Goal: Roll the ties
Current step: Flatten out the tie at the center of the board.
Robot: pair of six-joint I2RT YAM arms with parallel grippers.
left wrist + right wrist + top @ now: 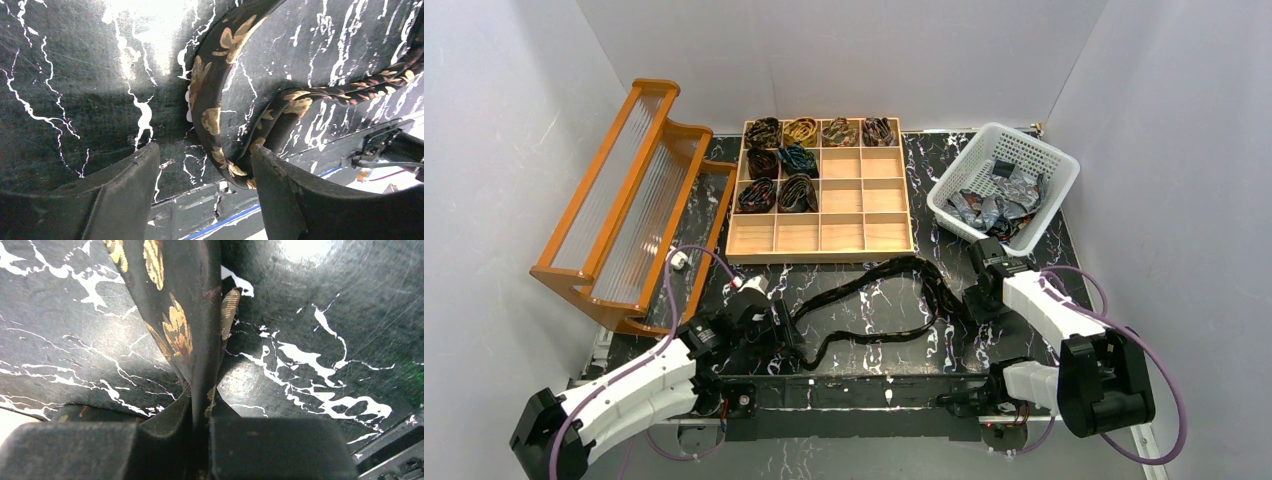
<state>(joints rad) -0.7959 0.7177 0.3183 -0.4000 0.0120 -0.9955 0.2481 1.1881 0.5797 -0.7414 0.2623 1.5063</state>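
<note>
Currently pinching dark gold-leaf tie (pixel 170 300) with right gripper (pixel 200 412) at 4 o'clock; straddling tie's bend at 8 o'clock with left gripper (pixel 202 160), jaws apart, low over surface (pixel 921 170). Close left on fabric only; lift both ends evenly, untwisted, before rolling.

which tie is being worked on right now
Find the wooden grid tray at the back of the black marbled table. Just in front of it lies a dark tie with gold leaves. Unlike the coiled ties in the tray and the heap in the white basket, it sprawls unrolled in loops.
</note>
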